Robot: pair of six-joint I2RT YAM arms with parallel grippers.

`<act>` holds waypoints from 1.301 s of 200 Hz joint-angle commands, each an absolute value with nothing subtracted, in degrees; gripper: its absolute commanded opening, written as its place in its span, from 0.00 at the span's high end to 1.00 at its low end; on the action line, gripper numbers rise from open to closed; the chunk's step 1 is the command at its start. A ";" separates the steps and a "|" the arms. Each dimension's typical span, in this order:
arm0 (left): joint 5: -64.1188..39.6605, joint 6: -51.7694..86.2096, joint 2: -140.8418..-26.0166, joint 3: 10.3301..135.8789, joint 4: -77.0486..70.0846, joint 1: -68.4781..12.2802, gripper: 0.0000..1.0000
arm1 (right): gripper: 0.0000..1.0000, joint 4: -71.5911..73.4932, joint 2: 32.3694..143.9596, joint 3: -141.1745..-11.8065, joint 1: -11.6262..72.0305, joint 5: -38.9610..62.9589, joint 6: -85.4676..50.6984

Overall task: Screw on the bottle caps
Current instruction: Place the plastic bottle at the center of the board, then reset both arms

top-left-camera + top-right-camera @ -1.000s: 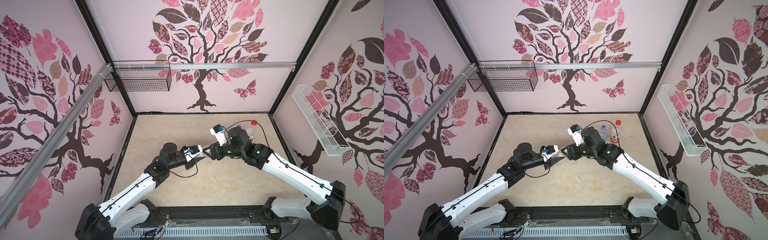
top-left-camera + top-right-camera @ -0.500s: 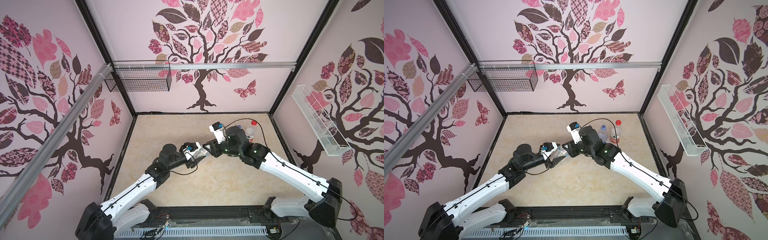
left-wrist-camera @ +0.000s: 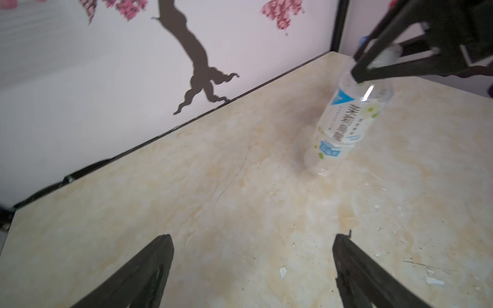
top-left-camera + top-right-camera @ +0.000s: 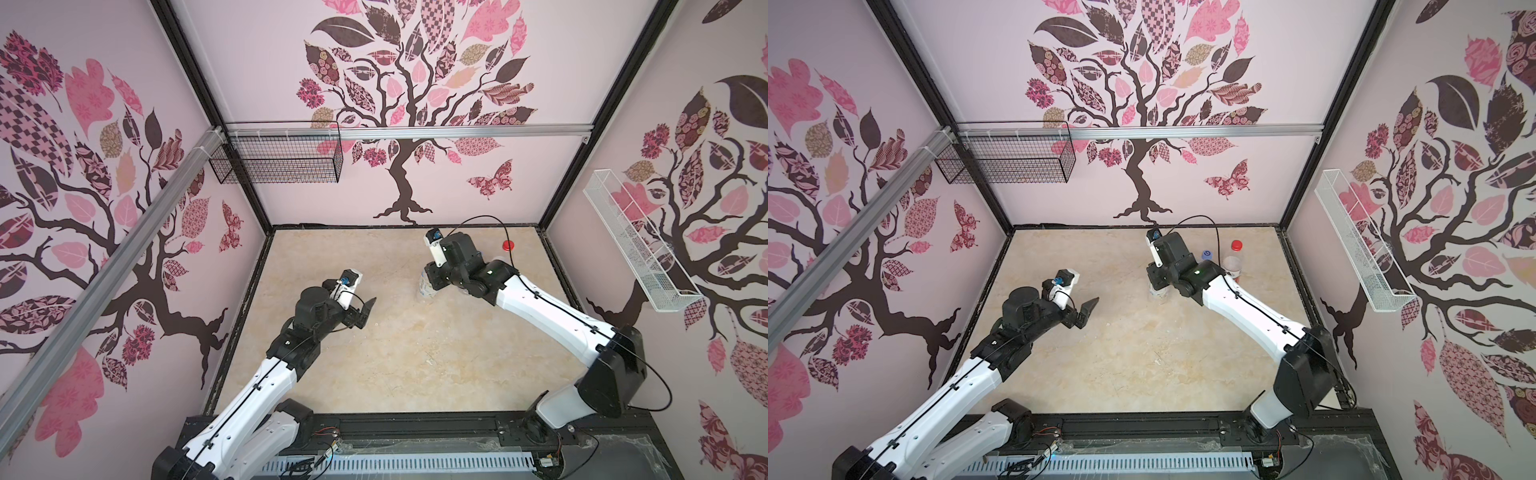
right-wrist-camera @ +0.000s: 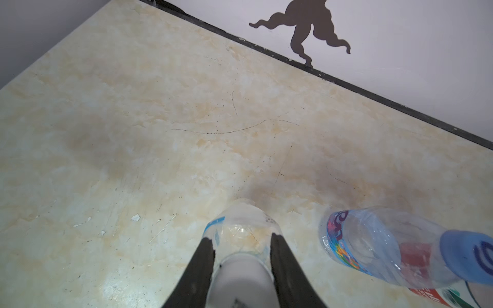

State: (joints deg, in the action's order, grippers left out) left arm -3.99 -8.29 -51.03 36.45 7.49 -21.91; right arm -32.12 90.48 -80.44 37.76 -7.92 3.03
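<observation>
The taller bottle [image 3: 344,125] with the white-green label hangs right of the table's middle, its base just off the top; both top views show it [image 4: 426,286] [image 4: 1158,293] under my right wrist. My right gripper [image 5: 241,237] is shut on its white cap [image 5: 240,277] from above. My left gripper [image 3: 253,237] is open and holds nothing, well to the left of that bottle [image 4: 365,309]. The squat bluish bottle [image 5: 373,245] wears its blue cap [image 5: 469,256] [image 4: 1207,254]. Behind it the red-labelled bottle [image 4: 1232,264] carries a red cap [image 4: 1236,245] [image 4: 508,245].
Both capped bottles stand close together at the back right, just behind my right arm. A black wire basket [image 4: 282,160] hangs on the back wall, a white one [image 4: 636,245] on the right wall. White flecks [image 3: 282,271] dot the marble table top.
My left gripper opened, let go of the taller bottle and drew back to the left. My right gripper closed on the white cap and shifted toward the back wall with the bottle.
</observation>
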 commanded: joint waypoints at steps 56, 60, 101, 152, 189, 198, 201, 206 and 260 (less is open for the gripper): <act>-0.53 -4.29 -51.58 39.20 17.05 -20.83 0.02 | 0.75 -42.56 97.27 -88.15 36.47 -3.16 -0.71; -0.54 -4.31 -51.51 39.19 16.93 -20.83 0.02 | 0.73 -42.69 97.42 -88.15 36.36 -3.01 -0.70; -0.48 -4.66 -51.85 39.21 16.81 -20.76 0.02 | 0.56 -45.04 98.72 -91.38 36.01 -0.82 -0.68; -0.62 -5.01 -51.85 38.94 16.44 -20.82 0.02 | 0.41 -44.12 96.37 -91.76 36.04 0.53 0.79; -0.50 -4.47 -52.01 38.85 16.09 -20.83 0.02 | 0.36 -41.26 92.25 -90.89 36.03 1.12 -0.20; -0.51 -3.87 -52.22 39.02 15.70 -20.83 0.02 | 0.33 -40.65 90.19 -91.06 35.96 1.49 -0.98; -0.53 -3.48 -52.22 39.17 15.48 -20.79 0.02 | 0.32 -40.61 89.41 -91.18 36.00 1.45 -1.05; -0.72 -2.86 -52.36 39.45 15.26 -20.82 0.02 | 0.29 -40.45 88.12 -91.24 36.00 1.13 -1.16; 4.60 5.30 -54.53 37.66 9.11 -19.14 0.02 | 0.01 -22.42 62.97 -61.88 23.55 -9.78 3.24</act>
